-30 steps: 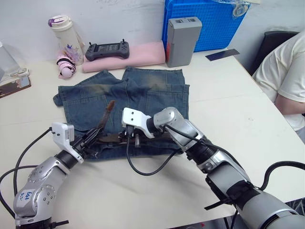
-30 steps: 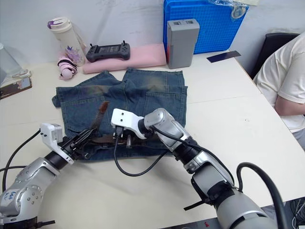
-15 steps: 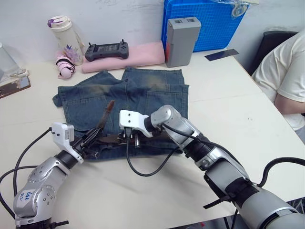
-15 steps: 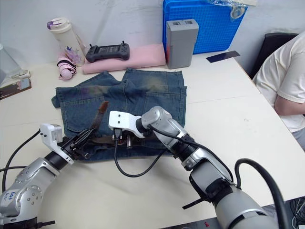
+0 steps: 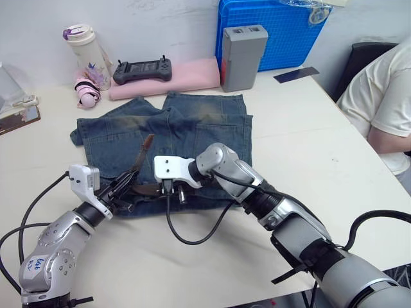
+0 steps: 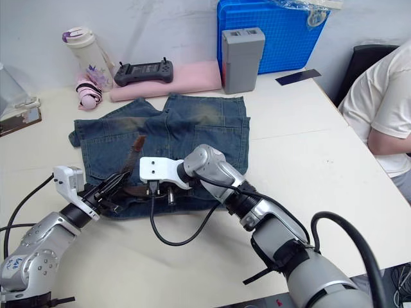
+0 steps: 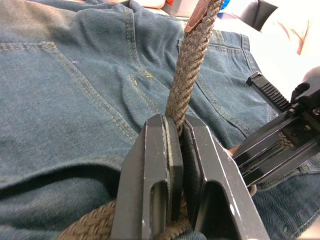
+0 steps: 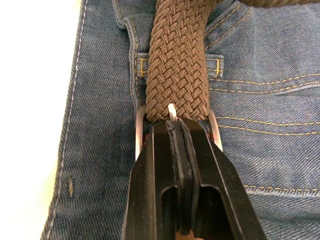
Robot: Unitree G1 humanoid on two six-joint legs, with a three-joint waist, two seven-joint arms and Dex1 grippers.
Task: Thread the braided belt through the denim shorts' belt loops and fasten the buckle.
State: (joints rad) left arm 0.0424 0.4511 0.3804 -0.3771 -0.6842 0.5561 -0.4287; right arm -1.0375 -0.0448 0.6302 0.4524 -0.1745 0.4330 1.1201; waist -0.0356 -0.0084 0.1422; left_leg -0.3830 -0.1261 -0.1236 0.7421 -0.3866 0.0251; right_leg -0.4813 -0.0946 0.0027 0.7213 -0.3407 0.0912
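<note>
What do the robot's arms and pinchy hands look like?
Both arms are shiny silver-grey metal with rounded joints and black bands. Each wrist carries a small white box. Thick black cables loop from both arms. The left arm has blue handwriting on its side. The left gripper and right gripper each have two flat black fingers with hollow slots, like long tongs.

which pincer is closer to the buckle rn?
Right. The right pincer is shut right at the buckle, on its prong. The left pincer is shut on the braided belt near its free tip.
</note>
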